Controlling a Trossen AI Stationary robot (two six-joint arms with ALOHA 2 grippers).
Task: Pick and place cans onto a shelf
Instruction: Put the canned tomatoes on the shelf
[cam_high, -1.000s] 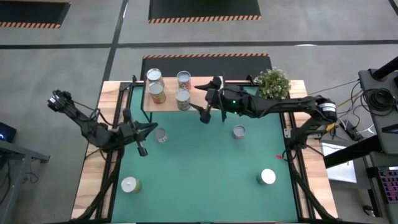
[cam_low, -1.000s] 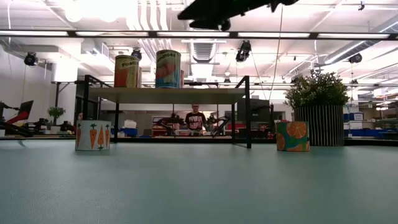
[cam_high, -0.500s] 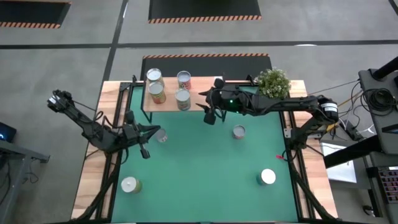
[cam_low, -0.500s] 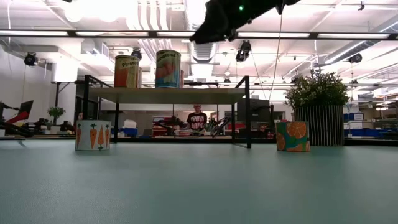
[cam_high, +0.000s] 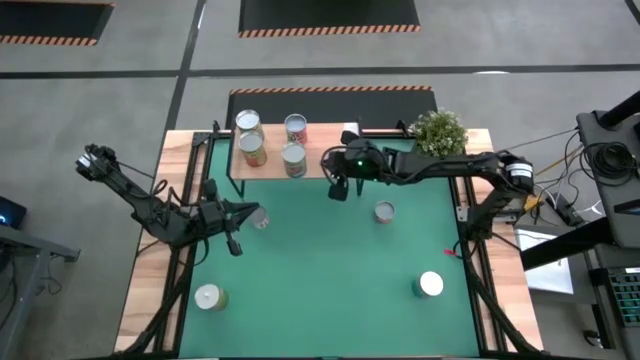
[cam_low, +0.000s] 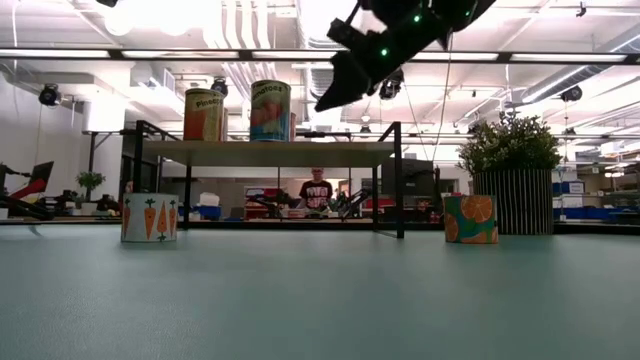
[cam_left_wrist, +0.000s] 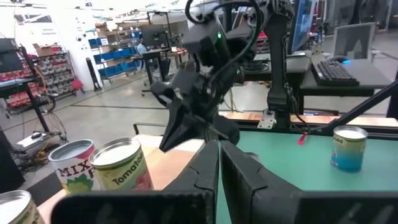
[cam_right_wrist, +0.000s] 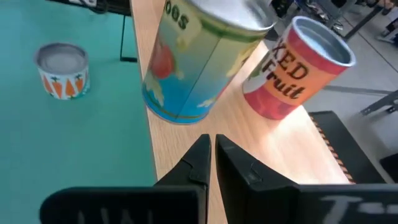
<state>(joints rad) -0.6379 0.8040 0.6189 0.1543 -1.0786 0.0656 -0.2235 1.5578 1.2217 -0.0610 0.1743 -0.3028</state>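
Shelf of light wood on thin black legs stands at the table's far edge, and four cans sit grouped at its left end: two at the back, two at the front. From the right wrist view the nearest one wears a teal label with a red tomato, and beside it stands an orange-red one (lettering partly hidden). Much of the shelf's right part lies bare, with a potted plant past its right end. Loose cans are spread well apart on the green mat: a carrot-printed one at the left, an orange-patterned one near the middle, a yellowish one at front left, a white-topped one at front right. Right gripper reaches out over the shelf's front edge, fingers pressed together, holding nothing. Left gripper is held high by the carrot can, fingers likewise closed and empty.
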